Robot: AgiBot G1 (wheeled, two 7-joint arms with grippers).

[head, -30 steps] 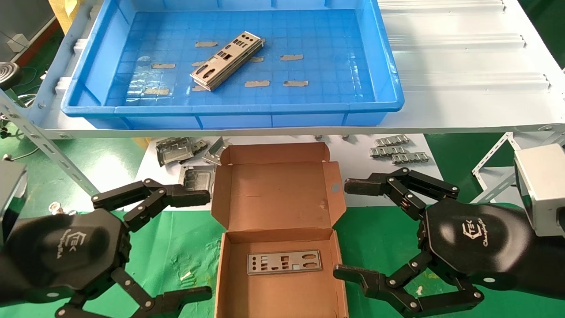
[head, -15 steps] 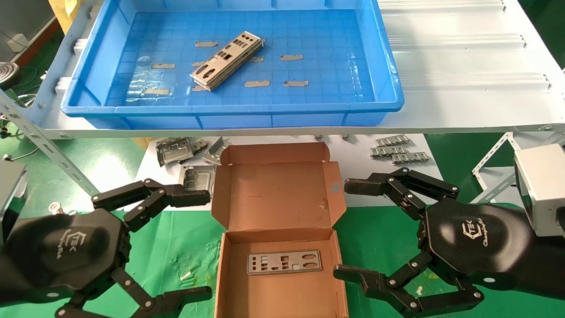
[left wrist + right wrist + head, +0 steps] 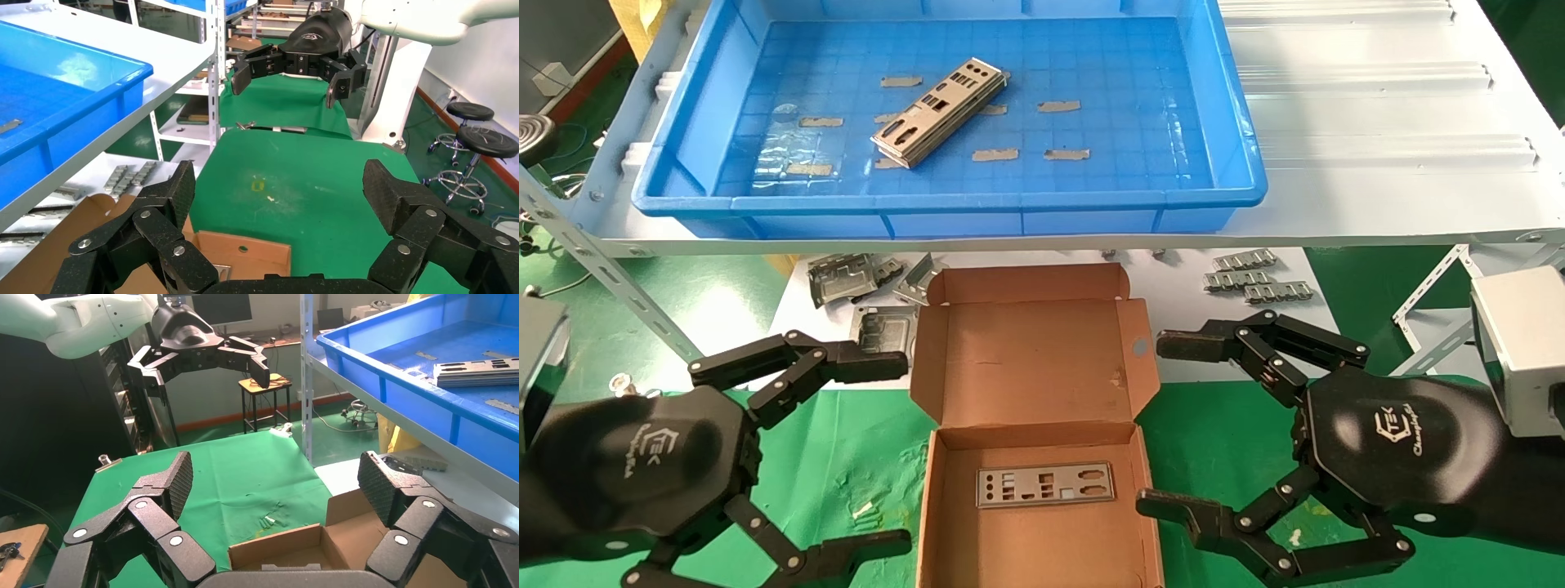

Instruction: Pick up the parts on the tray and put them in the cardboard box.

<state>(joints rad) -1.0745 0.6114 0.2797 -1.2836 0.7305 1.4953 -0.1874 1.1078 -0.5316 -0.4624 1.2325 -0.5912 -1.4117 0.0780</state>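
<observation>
A stack of parts (image 3: pixel 937 112) lay slantwise near the middle of the blue tray (image 3: pixel 944 202), which sat on the white ribbed shelf (image 3: pixel 1377 147). Below the shelf's front edge, the cardboard box (image 3: pixel 1034 384) stood open on the green-covered table (image 3: pixel 862 457), lid folded back, with a single plate (image 3: pixel 1044 485) flat on its floor. The left gripper (image 3: pixel 891 449) hung beside the box's left edge and the right gripper (image 3: pixel 1160 425) beside its right edge, each with fingers spread wide and holding nothing. Grey metal frames (image 3: pixel 846 278) and small chain-like strips (image 3: pixel 1254 278) rested on the white sheet (image 3: pixel 1189 286) behind the box.
</observation>
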